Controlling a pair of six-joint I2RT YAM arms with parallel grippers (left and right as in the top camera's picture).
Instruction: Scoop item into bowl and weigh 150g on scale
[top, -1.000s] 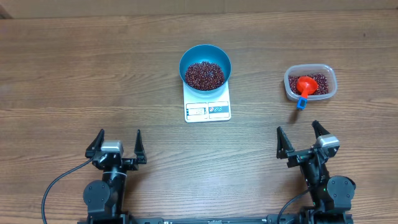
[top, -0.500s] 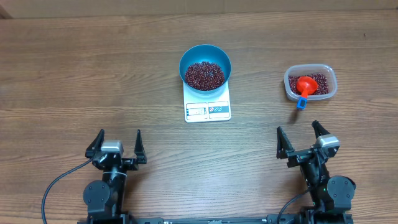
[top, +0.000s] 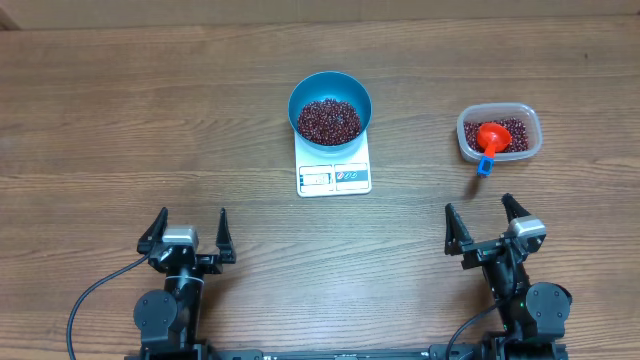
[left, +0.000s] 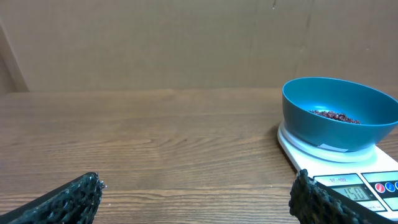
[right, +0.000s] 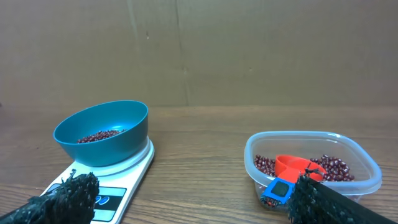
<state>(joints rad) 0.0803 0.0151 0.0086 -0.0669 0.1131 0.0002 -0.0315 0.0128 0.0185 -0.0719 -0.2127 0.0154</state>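
A blue bowl (top: 330, 107) stands on the white scale (top: 334, 175) at the table's middle, and a heap of dark red-brown beans (top: 329, 120) lies inside it. The bowl (left: 337, 114) and the scale (left: 354, 186) appear at the right of the left wrist view, and at the left of the right wrist view as bowl (right: 103, 132) on scale (right: 106, 180). My left gripper (top: 188, 231) stands open near the front edge at the left, holding nothing. My right gripper (top: 484, 220) is open near the front right, empty, just short of the tub.
A clear plastic tub (top: 499, 133) at the right holds more beans and an orange-red scoop (top: 491, 136) whose blue handle end (top: 484, 166) hangs over the tub's near rim. The right wrist view shows the tub (right: 311, 163) and scoop (right: 292, 169). A brown wall rises behind the table.
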